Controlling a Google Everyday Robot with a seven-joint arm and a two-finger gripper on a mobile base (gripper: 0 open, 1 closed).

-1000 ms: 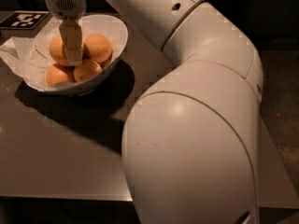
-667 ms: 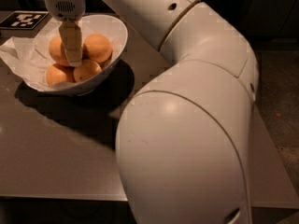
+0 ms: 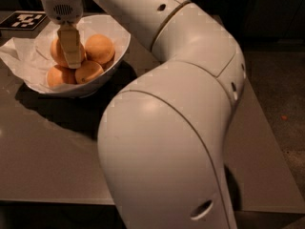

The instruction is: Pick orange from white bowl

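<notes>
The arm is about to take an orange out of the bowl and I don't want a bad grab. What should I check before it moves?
1. Gripper down inside the glossy white bowl: not yet, it is still above the oranges.
2. Gripper lined up with a fruit: ok, it overlaps the back-left round matte orange.
3. Grip on that orange: cannot tell.
4. Room around it: not ok, the three other oranges are packed close beside it.
5. Crumpled white paper liner away from the gripper: ok where visible, since it shows only towards the left rim.
6. Bowl resting fully on the grey table: ok.
</notes>
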